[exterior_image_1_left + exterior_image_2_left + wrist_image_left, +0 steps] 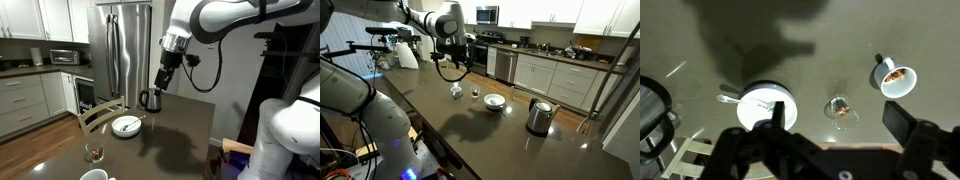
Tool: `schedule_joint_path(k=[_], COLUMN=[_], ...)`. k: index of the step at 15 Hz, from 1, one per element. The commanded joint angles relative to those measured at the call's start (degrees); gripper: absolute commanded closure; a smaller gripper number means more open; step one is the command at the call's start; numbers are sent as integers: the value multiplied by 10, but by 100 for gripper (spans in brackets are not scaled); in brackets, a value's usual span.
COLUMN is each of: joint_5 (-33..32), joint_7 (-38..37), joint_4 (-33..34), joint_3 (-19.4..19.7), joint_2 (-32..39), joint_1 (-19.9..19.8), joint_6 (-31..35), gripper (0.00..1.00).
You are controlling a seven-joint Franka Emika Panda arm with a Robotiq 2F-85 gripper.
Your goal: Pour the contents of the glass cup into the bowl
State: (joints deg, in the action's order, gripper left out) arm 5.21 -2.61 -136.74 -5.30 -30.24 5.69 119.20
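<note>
The small clear glass cup [839,108] stands upright on the dark table with a brownish bit inside. It also shows in both exterior views [95,152] [475,92]. The shallow white bowl [768,103] sits beside it with a utensil handle sticking out, and it shows in both exterior views [126,125] [494,101]. My gripper [840,125] is open and empty. It hangs high above the table [163,78] [457,62], on my side of the glass and apart from it.
A white mug [896,78] [456,91] [93,175] stands on the glass's other side. A dark handled kettle [149,99] [539,116] stands beyond the bowl. A wooden chair [100,115] is at the table edge. A fridge and kitchen cabinets stand behind.
</note>
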Motion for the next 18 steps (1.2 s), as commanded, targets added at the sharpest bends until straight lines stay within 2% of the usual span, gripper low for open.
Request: schedule_joint_path(k=[1,6,11,15,18], joint_5=[0,0,31,94,185], joint_7=[0,0,-21,-40,-43], joint_4=[1,1,2,-1,-10], joint_3=[0,0,0,1,10], joint_2=[0,0,32,73,115], joint_1=[0,0,4,10,22], joint_6=[-1,-1,23,89,173], gripper=[0,0,0,0,0])
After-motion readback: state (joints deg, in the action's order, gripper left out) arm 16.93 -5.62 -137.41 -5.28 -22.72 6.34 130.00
